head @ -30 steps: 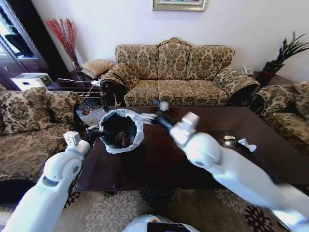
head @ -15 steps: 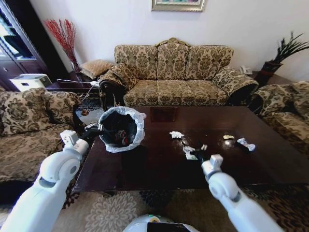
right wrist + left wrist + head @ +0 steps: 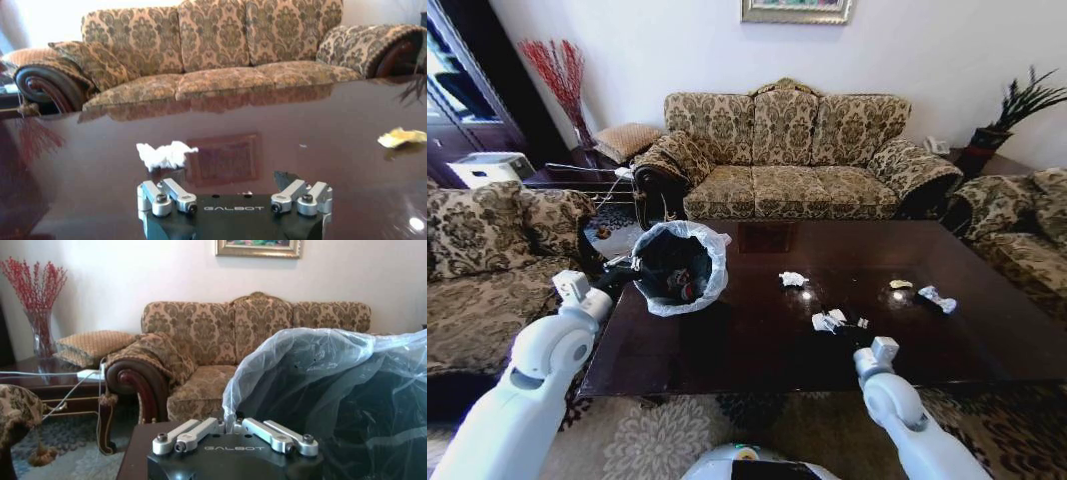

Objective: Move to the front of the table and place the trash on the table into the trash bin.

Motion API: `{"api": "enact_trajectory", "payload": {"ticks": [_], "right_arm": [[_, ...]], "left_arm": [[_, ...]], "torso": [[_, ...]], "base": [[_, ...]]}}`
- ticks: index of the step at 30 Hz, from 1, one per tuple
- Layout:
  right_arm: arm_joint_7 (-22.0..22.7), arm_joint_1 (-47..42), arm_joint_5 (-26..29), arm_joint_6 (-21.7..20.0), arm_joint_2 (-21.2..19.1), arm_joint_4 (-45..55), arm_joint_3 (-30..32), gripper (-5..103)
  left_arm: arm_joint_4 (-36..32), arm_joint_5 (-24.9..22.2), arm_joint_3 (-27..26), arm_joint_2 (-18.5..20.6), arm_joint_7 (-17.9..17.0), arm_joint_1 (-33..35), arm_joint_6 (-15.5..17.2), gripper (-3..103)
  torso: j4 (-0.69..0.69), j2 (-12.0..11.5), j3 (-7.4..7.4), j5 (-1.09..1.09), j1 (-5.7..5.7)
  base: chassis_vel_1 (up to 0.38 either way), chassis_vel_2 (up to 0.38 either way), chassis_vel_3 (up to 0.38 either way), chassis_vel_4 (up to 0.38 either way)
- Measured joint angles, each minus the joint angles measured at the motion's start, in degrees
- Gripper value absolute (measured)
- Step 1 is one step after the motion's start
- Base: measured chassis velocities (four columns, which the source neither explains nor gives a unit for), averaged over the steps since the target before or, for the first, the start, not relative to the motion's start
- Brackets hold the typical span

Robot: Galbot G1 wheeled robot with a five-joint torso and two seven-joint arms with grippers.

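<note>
so bin (image 3: 679, 268) is holding some trash, left pincer (image 3: 232, 436) gripping its bag; tissues (image 3: 793, 279) at table (image 3: 727, 350) middle are waiting, right pincer (image 3: 233, 187) open.

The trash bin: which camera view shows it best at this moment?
The head view: the trash bin shows whole at the table's left edge, tilted so its dark inside and ruffled bag rim are visible, with the left gripper at its side. The left wrist view gives a close partial look at bag and black wall.

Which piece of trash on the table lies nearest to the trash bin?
The crumpled white tissue; the other pieces lie farther right, away from the trash bin.
</note>
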Motion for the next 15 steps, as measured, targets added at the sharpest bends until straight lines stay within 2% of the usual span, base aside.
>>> {"api": "enact_trajectory", "payload": {"ticks": [6,8,15], "right_arm": [[-0.62,-2.49,0.86,0.08,-0.61,0.25,1.35,84],[-0.68,-3.03,2.23,-0.17,-0.55,0.24,1.41,79],[-1.81,-3.07,4.06,-0.36,-0.09,-1.18,1.77,76]], "left_arm": [[-0.08,0.01,-0.06,0.46,0.08,-0.03,-0.07,1],[-0.08,0.01,-0.06,0.56,0.08,-0.13,-0.09,1],[-0.08,-0.01,0.01,0.52,0.21,-0.02,-0.1,1]], "torso": [[0.0,0.0,0.0,0.01,-0.01],[0.0,0.0,0.0,0.01,0.0],[0.01,0.0,0.0,0.01,0.0]], "base": [[0.0,0.0,0.0,0.0],[0.0,0.0,0.0,0.0],[0.0,0.0,0.0,0.0]]}}
